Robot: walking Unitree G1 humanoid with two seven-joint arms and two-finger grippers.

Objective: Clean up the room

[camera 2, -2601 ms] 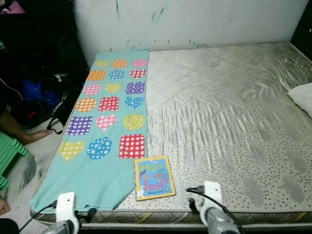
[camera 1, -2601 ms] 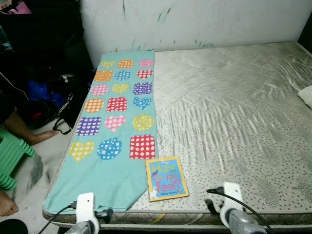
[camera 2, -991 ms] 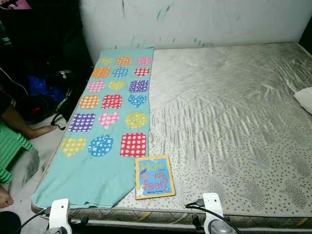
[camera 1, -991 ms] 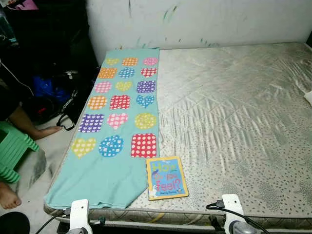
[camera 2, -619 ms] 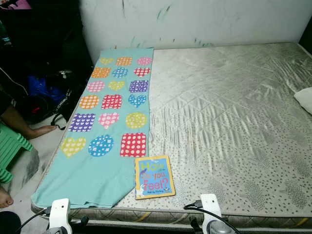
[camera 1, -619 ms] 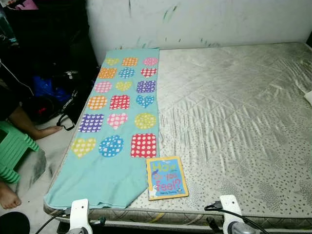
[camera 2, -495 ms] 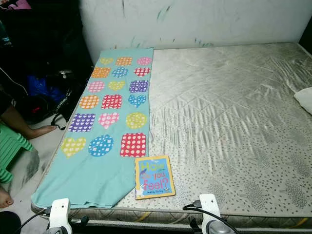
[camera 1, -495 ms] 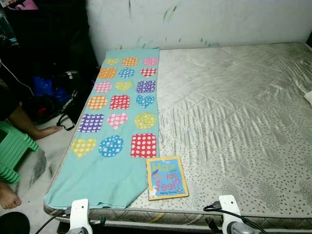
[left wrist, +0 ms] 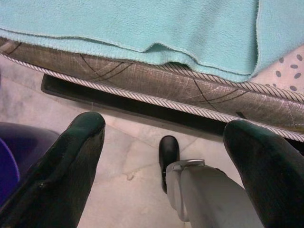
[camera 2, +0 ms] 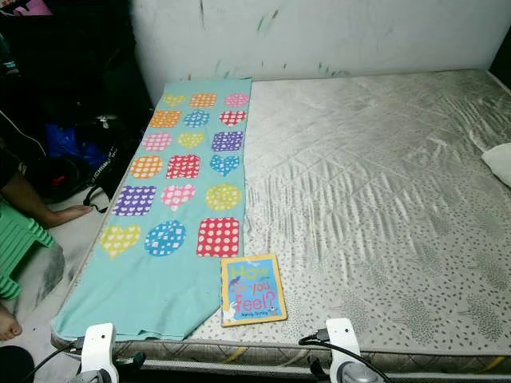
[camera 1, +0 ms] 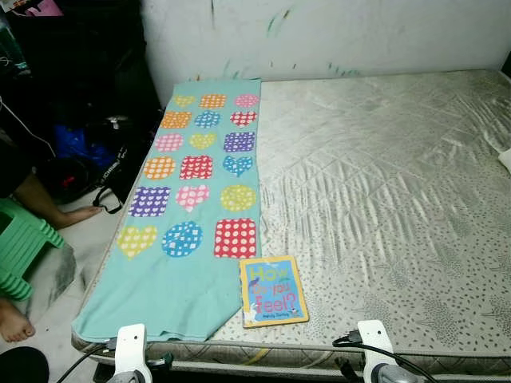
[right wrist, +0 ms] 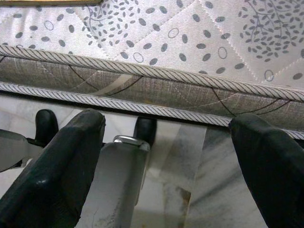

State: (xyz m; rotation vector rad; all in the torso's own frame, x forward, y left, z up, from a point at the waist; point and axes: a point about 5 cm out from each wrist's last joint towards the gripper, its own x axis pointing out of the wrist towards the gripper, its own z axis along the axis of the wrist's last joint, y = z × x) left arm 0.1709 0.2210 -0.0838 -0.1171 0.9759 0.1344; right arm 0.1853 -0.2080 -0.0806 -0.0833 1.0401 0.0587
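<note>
Closest to me, both arms hang low at the foot of the bed. The left gripper (left wrist: 164, 142) has its two black fingers spread wide with nothing between them, above the pale floor, pointing at the mattress edge where the turquoise blanket (camera 1: 188, 231) droops over. The right gripper (right wrist: 166, 142) is likewise wide open and empty, facing the piped side of the mattress (camera 1: 383, 183).

Just beyond the near edge lies a children's board book (camera 1: 273, 291), flat and face up, its blue and yellow cover reading "How do you feel?". Its left edge touches the corner of the blanket, which runs lengthwise down the mattress's left side, printed with spotted hearts, circles and squares in many colours.

To the left on the floor, a person's two bare feet show beside a green plastic stool (camera 1: 22, 247), with a dark bag (camera 1: 100, 163) and its strap further back. A bit of white cloth (camera 2: 497, 163) sits at the mattress's far right edge. A scuffed white wall (camera 1: 335, 36) closes the back.

Since half a second ago, book and blanket lie just as they did; the arms remain low.
</note>
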